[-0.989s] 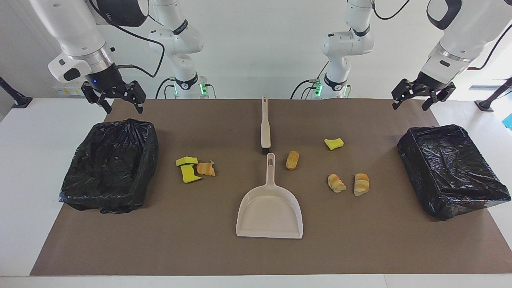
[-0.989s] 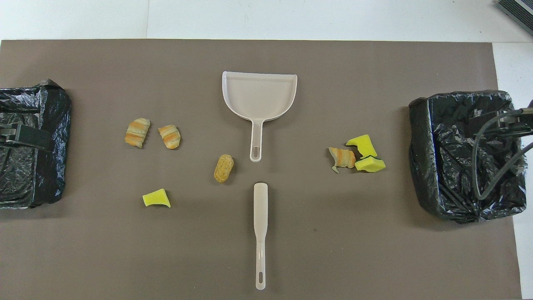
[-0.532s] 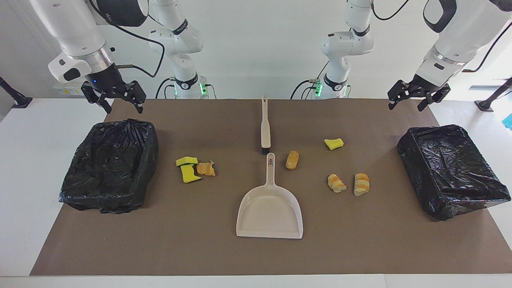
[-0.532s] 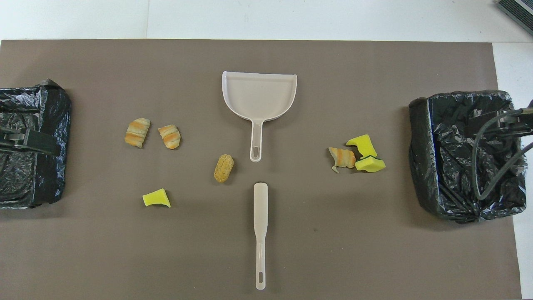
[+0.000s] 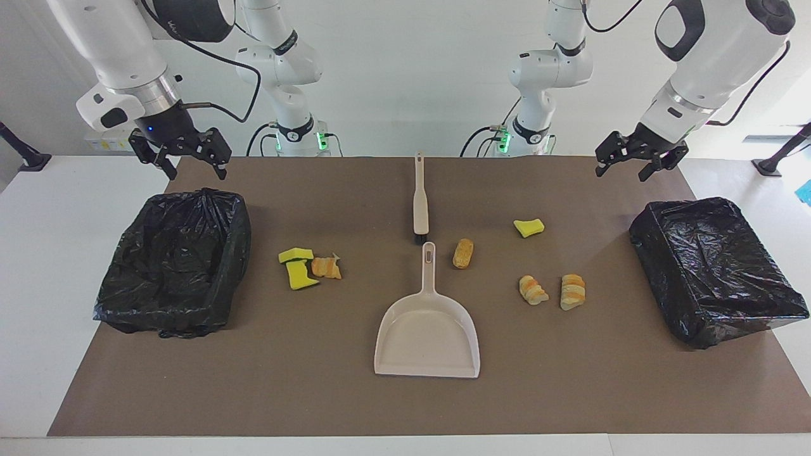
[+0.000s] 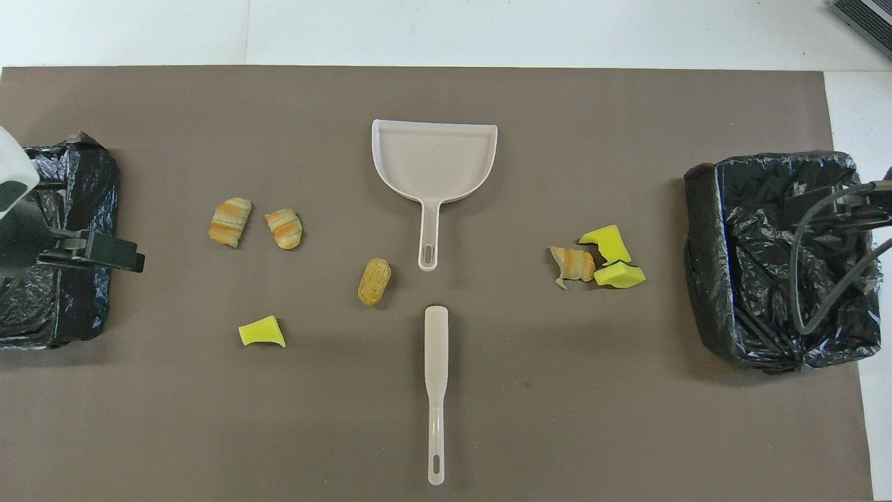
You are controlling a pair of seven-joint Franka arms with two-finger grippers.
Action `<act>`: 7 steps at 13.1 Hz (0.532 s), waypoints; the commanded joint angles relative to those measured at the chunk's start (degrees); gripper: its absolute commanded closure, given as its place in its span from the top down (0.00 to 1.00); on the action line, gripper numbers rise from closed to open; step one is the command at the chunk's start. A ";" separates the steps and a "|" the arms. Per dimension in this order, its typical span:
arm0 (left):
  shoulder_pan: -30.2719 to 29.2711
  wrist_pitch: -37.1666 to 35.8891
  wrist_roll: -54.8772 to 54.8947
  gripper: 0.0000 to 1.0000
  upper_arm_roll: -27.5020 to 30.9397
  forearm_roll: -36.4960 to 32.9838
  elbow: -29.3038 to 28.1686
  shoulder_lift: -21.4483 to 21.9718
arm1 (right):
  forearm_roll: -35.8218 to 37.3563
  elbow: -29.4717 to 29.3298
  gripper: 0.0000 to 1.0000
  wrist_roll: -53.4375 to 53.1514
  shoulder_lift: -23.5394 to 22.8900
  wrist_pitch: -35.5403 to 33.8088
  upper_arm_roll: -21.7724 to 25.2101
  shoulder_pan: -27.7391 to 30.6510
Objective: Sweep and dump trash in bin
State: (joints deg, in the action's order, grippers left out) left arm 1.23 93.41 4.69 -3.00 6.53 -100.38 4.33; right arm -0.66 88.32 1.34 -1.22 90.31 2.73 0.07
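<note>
With both the left gripper [image 5: 635,166] and right gripper [image 5: 182,156] raised, spread and empty, the brush [image 5: 419,201] should be gripped mid-handle and swept toward the dustpan [image 5: 426,324], trash [image 5: 463,253] lying scattered beside it.

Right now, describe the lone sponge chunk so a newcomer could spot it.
Start at the beige dustpan mid-mat, then go toward the left arm's end. Two striped bread pieces lie there; the lone sponge chunk sits nearer the robots than they do, plain yellow-green, touching nothing.
</note>
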 commanded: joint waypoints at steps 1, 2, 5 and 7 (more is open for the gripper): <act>5.60 4.31 -0.21 1.00 0.45 0.68 -4.82 2.61 | -0.57 0.89 1.00 1.04 1.05 -0.49 -0.18 0.37; 7.45 5.37 -0.47 1.00 0.45 1.20 -5.17 2.70 | -0.57 0.89 1.00 1.04 1.05 -0.40 -0.18 0.37; 15.18 7.56 -7.04 1.00 0.45 1.82 -8.33 4.01 | -0.57 0.80 1.00 1.04 1.05 -0.49 -0.10 0.37; 20.10 11.59 -15.81 1.00 0.36 1.82 -12.89 6.29 | -0.57 0.80 1.00 1.04 1.05 -0.49 -0.10 0.37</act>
State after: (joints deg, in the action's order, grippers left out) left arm 16.93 100.52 -4.95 -3.68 8.03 -106.53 6.16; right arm -0.66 88.32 1.34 -1.22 90.31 2.73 0.06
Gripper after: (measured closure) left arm 0.000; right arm 0.000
